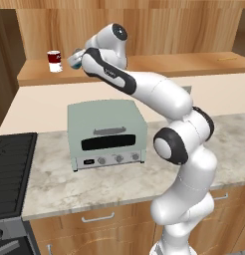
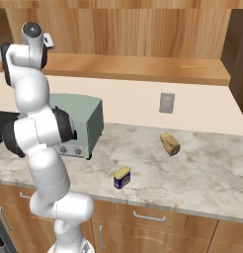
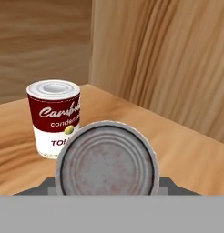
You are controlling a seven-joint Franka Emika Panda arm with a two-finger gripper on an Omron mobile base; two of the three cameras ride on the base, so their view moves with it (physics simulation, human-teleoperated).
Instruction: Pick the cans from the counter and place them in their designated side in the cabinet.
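Observation:
My gripper [image 1: 77, 58] is up at the left end of the cabinet [image 1: 169, 64], shut on the teal can [image 1: 74, 61]. In the hand view the can's round silvery top [image 3: 107, 164] sits between the jaws of the gripper [image 3: 107, 185], just above the shelf board [image 3: 177, 145]. The red-and-white can [image 3: 53, 116] stands close behind it and to its left. The shorter dark blue can [image 2: 121, 178] with the yellow top stands upright on the counter [image 2: 202, 178], near its front edge and right of the arm.
A mint-green toaster oven [image 1: 105, 132] stands on the counter below the shelf, with the black stove top [image 1: 12, 169] to its left. A brown loaf-like lump [image 2: 170, 143] lies further right. A thin yellow item [image 2: 194, 66] lies on the shelf's right end.

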